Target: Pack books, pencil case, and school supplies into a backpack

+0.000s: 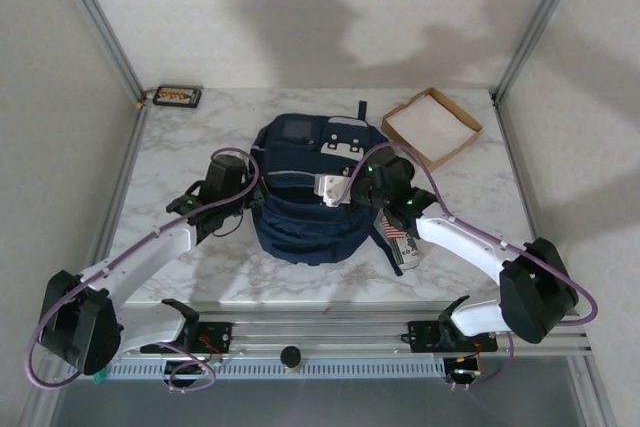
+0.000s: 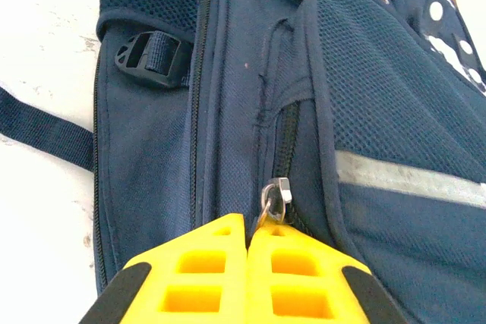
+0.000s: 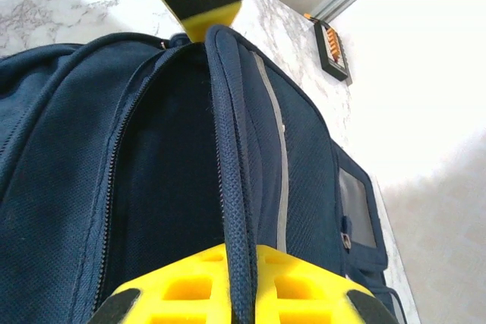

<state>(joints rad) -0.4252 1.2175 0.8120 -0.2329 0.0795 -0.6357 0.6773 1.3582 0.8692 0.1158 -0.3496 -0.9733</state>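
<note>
Backpack (image 1: 300,232), navy blue with white-grey patches, lies in the middle of the marble worktop (image 1: 200,137), between the two arms. Both hands are on it.

The left hand (image 1: 245,187) reaches in at the backpack's left side. In the left wrist view its yellow fingers (image 2: 205,263) are pressed together, and the metal zipper pull (image 2: 275,195) is nipped between their tips, so this hand is closed on the pull. The zipper runs along the edge of the front pocket, whose mesh face carries a pale stripe (image 2: 410,180). Further along the side panel a black buckle (image 2: 152,55) sits on a band of webbing, and a dark strap (image 2: 45,134) trails out over the worktop.

The right hand (image 1: 350,189) comes in from the backpack's right side. In its own wrist view a piped fabric rim (image 3: 231,187) of the backpack runs down between its yellow fingers (image 3: 304,286), which are closed on it.

A shallow cardboard tray (image 1: 432,125) sits near the backpack's far right corner. A small dark case (image 1: 175,97) with orange contents lies at the far left corner, well apart. A red-and-white patterned thing (image 1: 400,242) lies just right of the backpack, partly under the right arm; it is too small to identify.
</note>
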